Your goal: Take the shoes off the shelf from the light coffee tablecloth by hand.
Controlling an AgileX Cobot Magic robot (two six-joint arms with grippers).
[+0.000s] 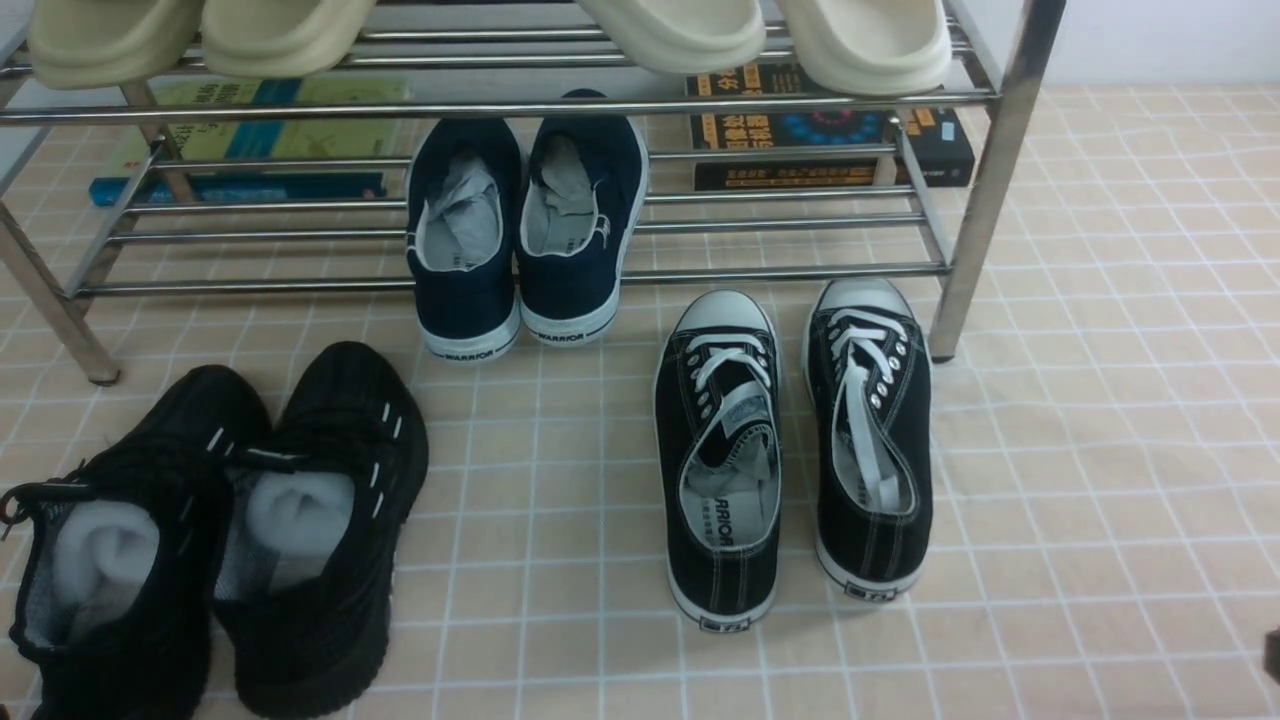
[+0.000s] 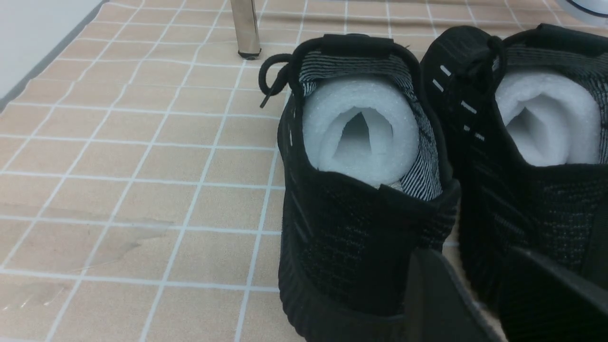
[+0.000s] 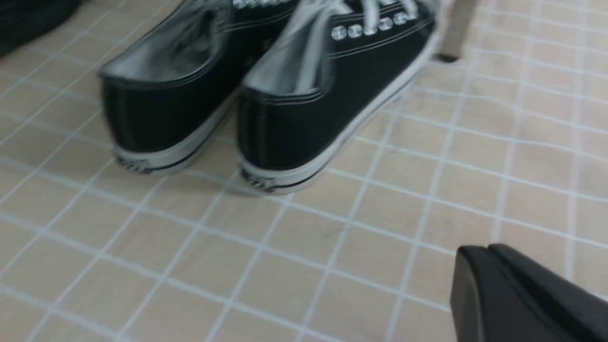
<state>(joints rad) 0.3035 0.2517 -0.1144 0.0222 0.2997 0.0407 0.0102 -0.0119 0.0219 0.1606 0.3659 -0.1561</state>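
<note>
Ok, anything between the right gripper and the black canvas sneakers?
Nothing visible: just tablecloth between the right gripper and the black canvas sneakers. The all-black knit sneakers sit left of them, out of the way.

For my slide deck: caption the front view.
White-toed black sneakers and all-black shoes before a metal rack.
</note>
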